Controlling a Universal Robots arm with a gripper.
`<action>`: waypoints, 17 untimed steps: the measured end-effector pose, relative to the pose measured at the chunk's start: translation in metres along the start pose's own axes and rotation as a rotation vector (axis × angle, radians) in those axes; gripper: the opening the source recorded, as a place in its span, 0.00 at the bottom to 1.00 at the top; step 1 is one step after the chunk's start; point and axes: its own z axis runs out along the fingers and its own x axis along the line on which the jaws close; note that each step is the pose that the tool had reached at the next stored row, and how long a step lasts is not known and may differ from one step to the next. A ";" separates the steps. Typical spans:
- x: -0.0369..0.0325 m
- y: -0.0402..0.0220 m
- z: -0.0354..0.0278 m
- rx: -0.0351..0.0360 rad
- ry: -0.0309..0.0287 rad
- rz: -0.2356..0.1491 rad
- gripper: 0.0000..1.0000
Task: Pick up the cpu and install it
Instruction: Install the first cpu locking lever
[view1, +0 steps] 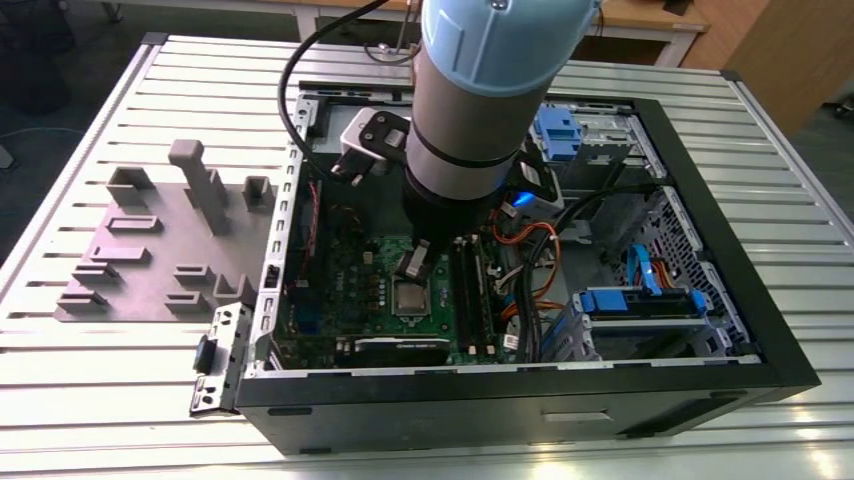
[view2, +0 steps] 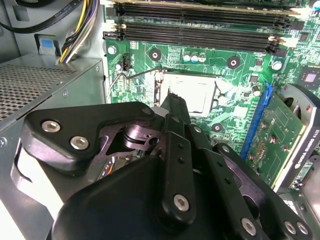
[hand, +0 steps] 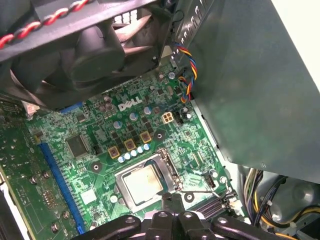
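You have the gripper (hand: 172, 200) down inside the open computer case (view1: 534, 395), near the middle of the exterior view, low over the green motherboard (hand: 100, 145). Its fingers look pressed together with nothing between them. The cpu (hand: 142, 183) lies flat in the socket frame (hand: 169, 167) on that board, pale metal top up. In both wrist views the gripper's tip hangs just beside the chip's edge. A grey fixture plate (view1: 147, 250) lies on the slatted table (view1: 107, 400) at the exterior view's left, well apart
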 end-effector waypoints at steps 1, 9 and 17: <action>-0.0010 -0.0016 -0.0001 0.0001 0.0002 0.000 0.11; -0.0064 -0.0068 0.0001 0.0000 0.0003 0.000 0.11; -0.0131 -0.0034 -0.0015 0.0000 0.0003 -0.001 0.11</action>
